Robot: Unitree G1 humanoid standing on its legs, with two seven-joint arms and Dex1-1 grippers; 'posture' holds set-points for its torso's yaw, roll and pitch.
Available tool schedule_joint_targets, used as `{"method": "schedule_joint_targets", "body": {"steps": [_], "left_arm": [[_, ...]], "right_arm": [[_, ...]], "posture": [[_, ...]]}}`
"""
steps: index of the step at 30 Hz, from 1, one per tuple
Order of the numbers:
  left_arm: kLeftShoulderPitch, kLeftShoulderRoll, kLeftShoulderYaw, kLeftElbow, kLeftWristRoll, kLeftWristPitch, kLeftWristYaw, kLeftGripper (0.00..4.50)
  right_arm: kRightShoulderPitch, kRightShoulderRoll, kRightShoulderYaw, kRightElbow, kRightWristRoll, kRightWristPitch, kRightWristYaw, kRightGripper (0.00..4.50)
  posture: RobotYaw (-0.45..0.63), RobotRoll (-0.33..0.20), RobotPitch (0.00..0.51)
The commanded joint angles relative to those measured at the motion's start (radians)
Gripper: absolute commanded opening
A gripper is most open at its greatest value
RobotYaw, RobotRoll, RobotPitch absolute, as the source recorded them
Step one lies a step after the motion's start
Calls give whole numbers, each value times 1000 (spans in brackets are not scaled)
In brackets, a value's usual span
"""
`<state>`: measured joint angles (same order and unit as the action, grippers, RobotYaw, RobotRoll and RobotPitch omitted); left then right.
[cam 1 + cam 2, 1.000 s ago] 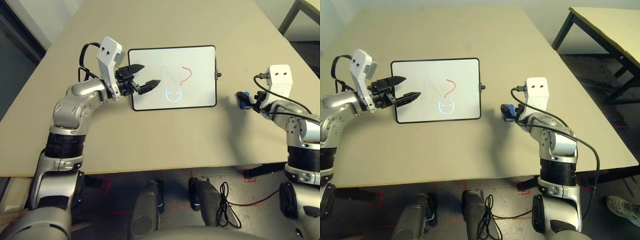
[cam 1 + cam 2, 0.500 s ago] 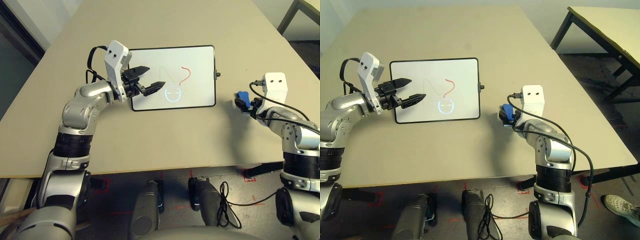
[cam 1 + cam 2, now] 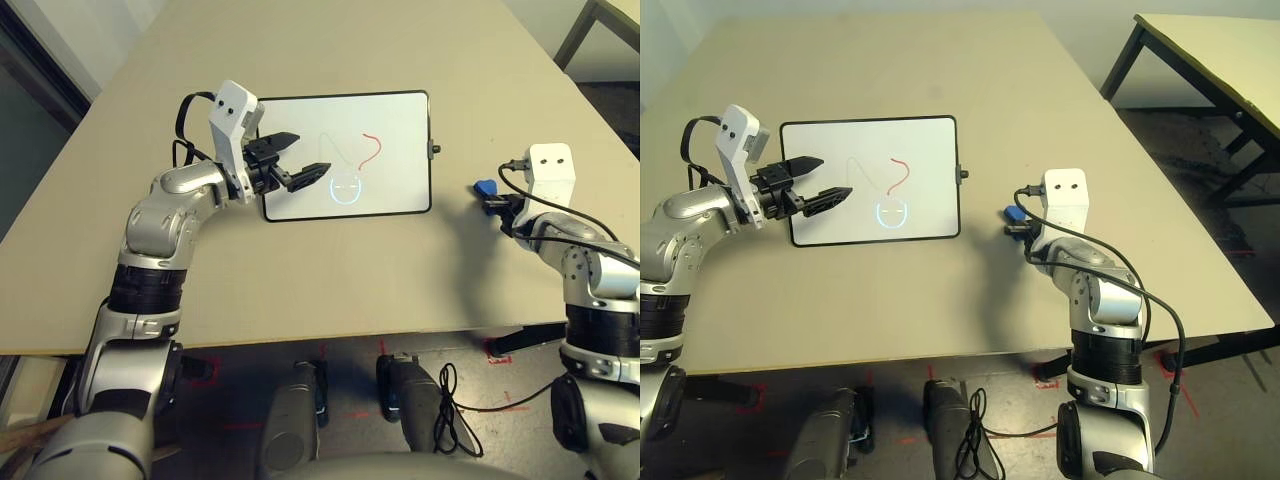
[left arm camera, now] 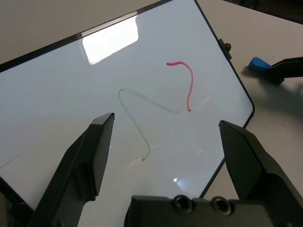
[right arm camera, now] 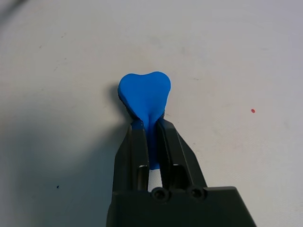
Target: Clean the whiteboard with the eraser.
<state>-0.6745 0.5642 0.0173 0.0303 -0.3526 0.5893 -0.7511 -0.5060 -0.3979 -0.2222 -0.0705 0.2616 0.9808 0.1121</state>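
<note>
The whiteboard (image 3: 380, 120) lies flat on the table, white with a thin black frame, bearing a red squiggle (image 4: 185, 85), a faint green line (image 4: 137, 106) and a small blue reflection of a lit face. My left gripper (image 3: 298, 158) hovers open over the board's left part. The blue eraser (image 5: 144, 94) sits to the right of the board, squeezed between the fingers of my right gripper (image 5: 147, 126), which is shut on it just above the tabletop. In the head view the eraser (image 3: 483, 187) pokes out from the right gripper toward the board.
The beige table (image 3: 330, 280) stretches around the board, with bare surface in front and behind. A small black knob (image 3: 436, 150) sticks out of the board's right side. A second table (image 3: 1210, 50) stands off to the right.
One second ago to half a second ago my left arm shifted slightly over the board and my right arm moved a little onto the eraser with its gripper still open. Since then my right gripper has closed on the eraser.
</note>
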Motion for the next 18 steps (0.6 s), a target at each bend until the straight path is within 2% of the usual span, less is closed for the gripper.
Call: {"method": "schedule_joint_targets", "body": {"steps": [1, 6, 10, 14, 18], "left_arm": [[1, -4, -5, 4, 7, -4, 0, 4500], [-4, -4, -6, 7, 8, -5, -2, 4500], [-12, -8, -9, 15, 10, -7, -3, 4500], [-17, -10, -11, 16, 11, -6, -3, 4500], [-16, -5, -9, 14, 12, -3, -4, 4500]], "right_arm": [[-23, -27, 14, 16, -23, -34, 17, 128], [-134, -79, 49, 9, -12, -52, 98, 2], [-248, -84, 111, 4, 15, -36, 191, 2], [-338, -36, 186, -20, 45, 6, 246, 2], [-381, 41, 273, -34, 53, 34, 276, 2]], "posture": [[-54, 0, 191], [-62, 0, 187], [-63, 0, 183], [-57, 0, 183], [-53, 0, 184]]}}
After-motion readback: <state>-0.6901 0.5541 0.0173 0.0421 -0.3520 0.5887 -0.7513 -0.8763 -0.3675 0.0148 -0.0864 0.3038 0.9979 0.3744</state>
